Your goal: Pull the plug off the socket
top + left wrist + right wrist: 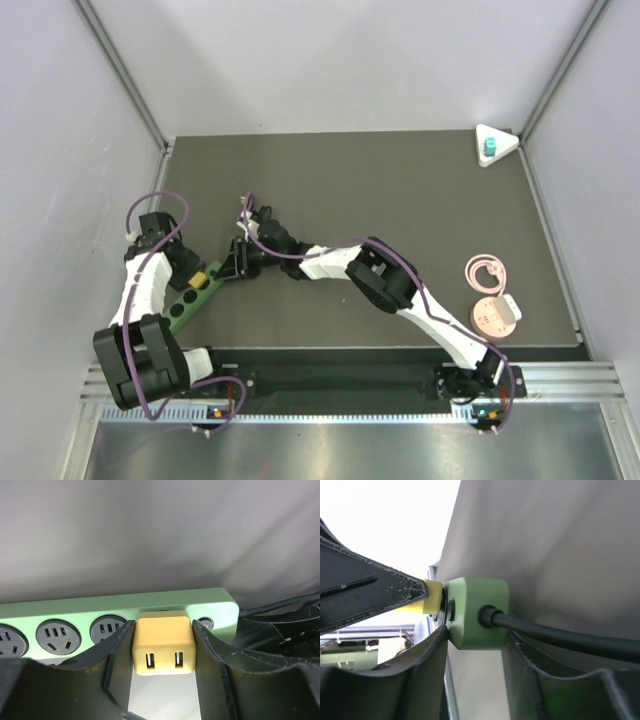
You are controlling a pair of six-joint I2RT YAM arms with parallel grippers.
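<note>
Top external view: the teal plug [490, 148] sits upright on the white triangular socket [508, 142] at the far right corner of the bench [400, 200], well apart from both arms. Near left, a green power strip [188, 297] lies slanted, with a yellow cube [201, 279] plugged in near its far end. Left wrist view: left jaws clenched on the yellow cube, one finger touching each side. Right wrist view: right jaws grasping the strip's end where a black cable [560, 635] exits. A pink disc [493, 316] rests near right.
</note>
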